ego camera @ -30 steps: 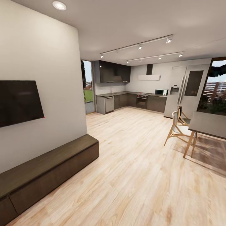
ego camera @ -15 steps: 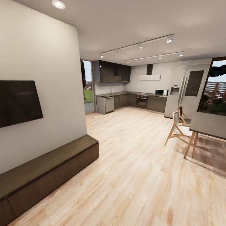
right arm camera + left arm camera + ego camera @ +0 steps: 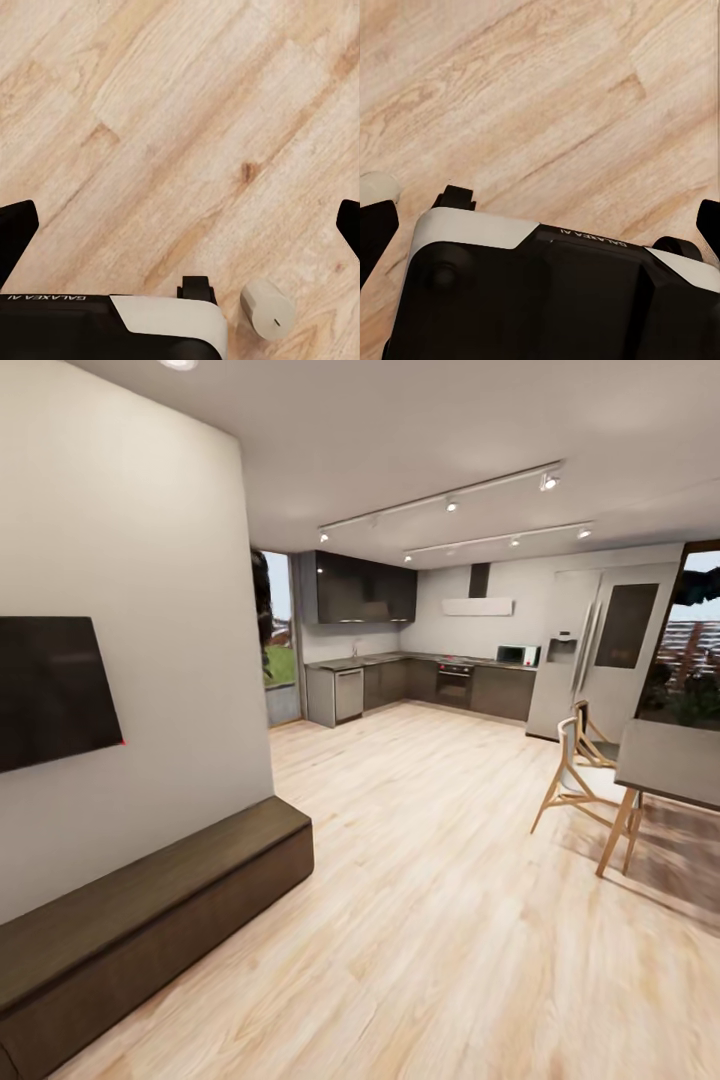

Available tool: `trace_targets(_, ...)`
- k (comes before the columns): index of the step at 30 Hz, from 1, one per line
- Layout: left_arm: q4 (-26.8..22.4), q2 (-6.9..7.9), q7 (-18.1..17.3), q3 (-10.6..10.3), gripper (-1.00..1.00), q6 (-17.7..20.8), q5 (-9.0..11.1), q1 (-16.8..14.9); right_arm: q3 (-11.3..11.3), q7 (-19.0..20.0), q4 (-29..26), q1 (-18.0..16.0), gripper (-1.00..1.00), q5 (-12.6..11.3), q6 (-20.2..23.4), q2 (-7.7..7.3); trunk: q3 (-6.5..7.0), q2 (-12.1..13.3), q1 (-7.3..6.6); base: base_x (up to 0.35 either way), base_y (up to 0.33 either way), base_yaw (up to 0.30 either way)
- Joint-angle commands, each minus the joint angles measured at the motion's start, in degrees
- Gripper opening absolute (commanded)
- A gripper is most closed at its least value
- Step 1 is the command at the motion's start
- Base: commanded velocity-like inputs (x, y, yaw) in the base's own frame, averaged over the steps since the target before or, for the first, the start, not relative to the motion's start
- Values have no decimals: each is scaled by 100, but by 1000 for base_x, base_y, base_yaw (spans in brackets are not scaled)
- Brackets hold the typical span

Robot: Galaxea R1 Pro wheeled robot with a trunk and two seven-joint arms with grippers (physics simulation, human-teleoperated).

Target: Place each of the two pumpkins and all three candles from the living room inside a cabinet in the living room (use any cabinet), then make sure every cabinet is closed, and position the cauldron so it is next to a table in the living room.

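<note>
**Rolling through the room, looking for things to pick up**

I am on the move, and my hands are empty. The long, low, dark brown wooden cabinet [image 3: 150,915] sits against the white wall on my left side, under the flat black TV [image 3: 50,690]. Its plain doors look shut from here. I see no pumpkins, no cauldron and no low coffee table in front of me.

My left gripper [image 3: 540,225] points down at the pale wooden floor [image 3: 430,920]. Its two dark fingers sit far apart at the edges of the picture, with nothing between them. My right gripper [image 3: 180,225] is the same: fingers wide apart, nothing held, floor below. Both wrist cameras also see my own white and black base [image 3: 547,292].

In the right wrist view, a short, stubby beige cylinder [image 3: 268,309] lies on the floor just beside my base. I think it may be one of the candles, but I cannot be sure.

Far ahead is the dark kitchen [image 3: 420,680]. A tall grey table [image 3: 670,760] with a wooden chair [image 3: 580,780] stands to my right. That is not the table I need.

I think I am in the searching step. Next I should turn or look down to check that beige thing, then reach for it.
</note>
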Motion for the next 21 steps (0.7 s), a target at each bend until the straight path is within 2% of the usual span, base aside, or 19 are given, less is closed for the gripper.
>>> trace_targets(1,-11,0,-1,30,100,34,20,0,1,2,-6,-2,100,4,16,0,-9,-7,4,262,0,0)
trace_targets(21,-11,0,-1,30,100,34,20,-1,1,2,-8,-2,100,5,16,0,-9,-7,4,262,0,0)
